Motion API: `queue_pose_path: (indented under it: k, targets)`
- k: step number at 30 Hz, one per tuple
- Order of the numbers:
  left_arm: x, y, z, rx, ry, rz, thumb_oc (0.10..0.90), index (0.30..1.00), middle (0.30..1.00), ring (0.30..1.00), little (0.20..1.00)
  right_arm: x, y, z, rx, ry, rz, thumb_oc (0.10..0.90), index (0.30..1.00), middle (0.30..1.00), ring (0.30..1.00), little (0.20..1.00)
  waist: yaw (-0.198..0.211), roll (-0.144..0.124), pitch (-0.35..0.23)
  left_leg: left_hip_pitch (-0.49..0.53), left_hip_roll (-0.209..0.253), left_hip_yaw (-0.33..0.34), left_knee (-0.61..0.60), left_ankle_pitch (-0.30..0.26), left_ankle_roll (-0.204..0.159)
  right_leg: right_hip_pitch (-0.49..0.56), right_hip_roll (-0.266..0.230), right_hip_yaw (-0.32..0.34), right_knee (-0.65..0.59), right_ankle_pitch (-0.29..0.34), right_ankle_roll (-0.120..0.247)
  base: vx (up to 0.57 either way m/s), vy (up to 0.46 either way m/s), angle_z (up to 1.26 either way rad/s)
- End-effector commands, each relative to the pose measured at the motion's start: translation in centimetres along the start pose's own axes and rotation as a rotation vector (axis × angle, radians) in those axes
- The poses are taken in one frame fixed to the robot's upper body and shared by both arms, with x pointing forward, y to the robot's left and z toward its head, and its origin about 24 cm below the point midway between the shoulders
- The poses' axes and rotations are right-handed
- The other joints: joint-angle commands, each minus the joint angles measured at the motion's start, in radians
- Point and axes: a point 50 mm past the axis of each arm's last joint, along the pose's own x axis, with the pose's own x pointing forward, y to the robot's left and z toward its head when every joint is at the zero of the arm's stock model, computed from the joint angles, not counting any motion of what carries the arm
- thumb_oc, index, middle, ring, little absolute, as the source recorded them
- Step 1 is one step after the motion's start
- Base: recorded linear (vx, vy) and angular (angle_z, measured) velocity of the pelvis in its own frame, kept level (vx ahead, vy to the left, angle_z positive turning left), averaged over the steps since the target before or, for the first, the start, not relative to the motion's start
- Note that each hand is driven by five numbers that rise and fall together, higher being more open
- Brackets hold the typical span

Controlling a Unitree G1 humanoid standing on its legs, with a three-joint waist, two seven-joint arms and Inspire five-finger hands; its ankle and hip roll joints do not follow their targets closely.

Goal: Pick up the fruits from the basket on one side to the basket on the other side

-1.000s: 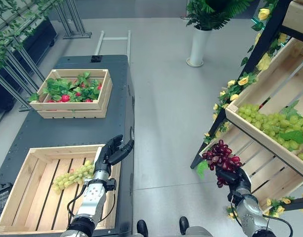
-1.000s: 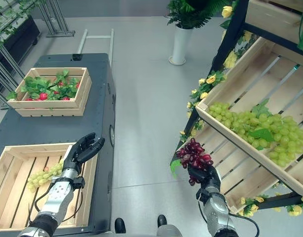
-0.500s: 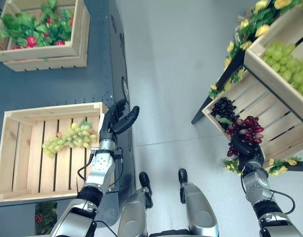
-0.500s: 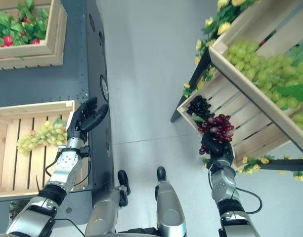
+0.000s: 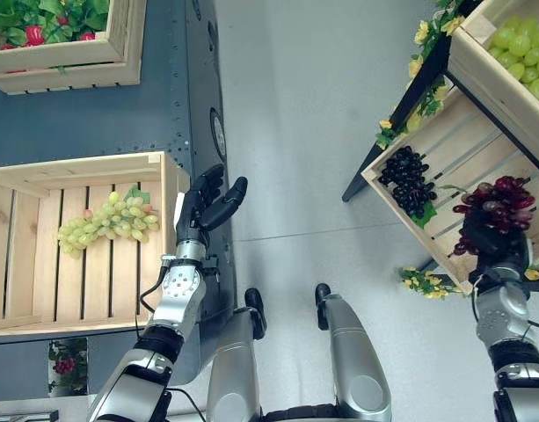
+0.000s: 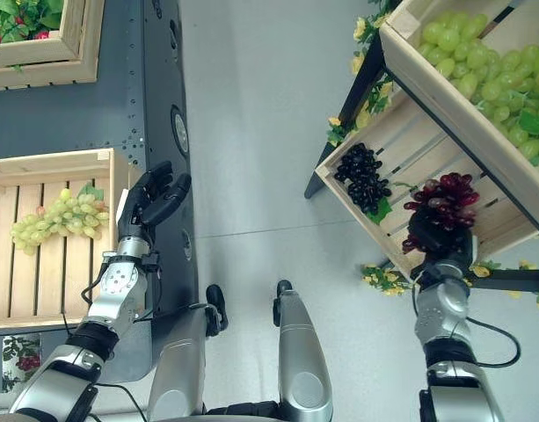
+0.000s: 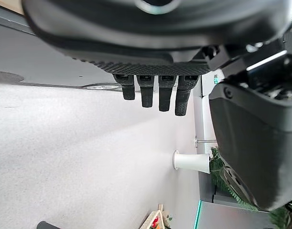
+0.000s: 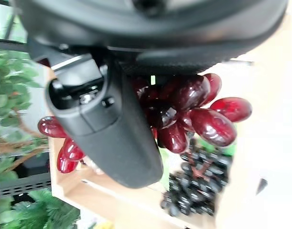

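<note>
A bunch of dark red grapes [image 5: 496, 200] hangs over the lower shelf crate [image 5: 449, 141], with my right hand [image 5: 489, 244] shut on it from above. In the right wrist view the red grapes [image 8: 193, 109] bulge out beside the thumb [image 8: 107, 129]. A black grape bunch [image 5: 408, 180] lies in that same crate, to the left of the red one. My left hand [image 5: 203, 198] is open with straight fingers [image 7: 155, 95] at the right rim of the wooden crate [image 5: 76, 165] on the dark cart. A green grape bunch [image 5: 106, 224] lies inside that crate.
The upper shelf crate holds green grapes [image 6: 489, 61]. A second crate with red fruit and leaves [image 5: 49, 26] stands further along the cart [image 5: 120, 114]. Yellow flowers [image 5: 427, 281] trim the black shelf frame. Grey floor lies between cart and shelf.
The camera has tipped further down. My right hand has carried the red grapes rightward, further in over the lower shelf crate, away from the black bunch. The left hand stays by the cart crate.
</note>
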Motion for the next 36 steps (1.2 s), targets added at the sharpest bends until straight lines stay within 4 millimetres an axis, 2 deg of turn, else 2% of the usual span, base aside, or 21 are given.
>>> queue_pose_path:
  k: [1,7,11,14,15,16,22,32,36]
  targets:
    - [0.9,-1.3,5.9,-0.041,-0.312,-0.102,0.8,0.9,0.9,0.9,0.9,1.8,-1.1,11.0,-0.018,-0.423,-0.066,0.4,0.3,0.3,0.3,0.3,0.014,-0.014,-0.023,0.033,-0.053,0.021,0.137,-0.177,0.027,0.054,0.044,-0.084,0.01,0.011,-0.083,0.01,-0.025,0.07]
    - [0.7,-1.7,7.7,-0.076,-0.392,-0.17,0.8,0.9,0.9,0.9,0.9,2.9,-1.8,13.4,-0.165,-0.389,-0.111,0.4,0.3,0.3,0.3,0.3,0.033,-0.007,-0.019,-0.01,-0.056,0.004,0.176,-0.169,0.027,0.021,0.039,-0.092,0.049,0.0,-0.091,0.0,-0.037,0.05]
    - [0.9,-2.0,8.6,-0.068,-0.422,-0.212,0.8,0.9,0.9,0.9,0.9,3.5,-1.8,13.8,-0.189,-0.331,-0.119,0.4,0.3,0.3,0.3,0.3,0.044,-0.003,-0.017,-0.014,-0.058,0.003,0.169,-0.163,0.028,0.013,0.034,-0.1,0.057,-0.002,-0.09,-0.01,-0.041,0.0]
    - [1.1,-2.1,9.2,-0.055,-0.432,-0.235,0.8,0.9,0.9,0.9,0.9,3.8,-2.2,13.4,-0.21,-0.271,-0.154,0.4,0.3,0.3,0.3,0.3,0.05,-0.001,-0.013,-0.017,-0.056,0.001,0.173,-0.155,0.027,0.013,0.034,-0.101,0.058,-0.003,-0.091,0.0,-0.035,0.05]
    - [1.2,-2.1,9.4,-0.051,-0.434,-0.245,0.8,0.9,0.9,0.9,0.9,4.0,-2.5,13.3,-0.23,-0.249,-0.182,0.515,0.472,0.472,0.472,0.472,0.052,0.0,-0.013,-0.022,-0.055,0.001,0.175,-0.152,0.028,0.009,0.033,-0.102,0.06,-0.003,-0.092,0.01,-0.022,0.08]
    - [1.3,-2.1,9.4,-0.051,-0.435,-0.248,0.8,0.9,0.9,0.9,0.9,4.0,-2.6,13.3,-0.236,-0.243,-0.186,0.8,0.9,0.9,0.9,0.9,0.053,0.001,-0.013,-0.023,-0.055,0.001,0.176,-0.152,0.028,0.008,0.033,-0.103,0.062,-0.003,-0.092,0.0,0.0,0.0]
    - [1.4,-2.5,9.8,-0.058,-0.435,-0.287,0.8,0.9,0.9,0.9,0.9,4.4,-3.1,12.5,-0.299,-0.153,-0.223,0.8,0.9,0.9,0.9,0.9,0.061,0.002,-0.013,-0.036,-0.05,0.001,0.185,-0.157,0.032,-0.002,0.028,-0.11,0.071,-0.005,-0.09,0.0,-0.004,0.01]
    - [1.4,-3.9,11.3,-0.037,-0.489,-0.366,0.8,0.9,0.9,0.9,0.9,4.4,-3.0,11.3,-0.308,-0.109,-0.262,0.8,0.9,0.9,0.9,0.9,0.063,-0.004,-0.013,-0.067,-0.046,0.007,0.202,-0.179,0.046,-0.044,0.024,-0.109,0.099,-0.005,-0.081,0.0,0.0,0.0]
    - [1.6,-3.8,11.6,-0.037,-0.496,-0.365,0.8,0.9,0.9,0.9,0.9,4.4,-3.1,10.9,-0.313,-0.087,-0.272,0.8,0.9,0.9,0.9,0.9,0.063,-0.004,-0.013,-0.071,-0.047,0.008,0.204,-0.182,0.048,-0.051,0.023,-0.109,0.104,-0.005,-0.078,0.0,0.0,0.0]
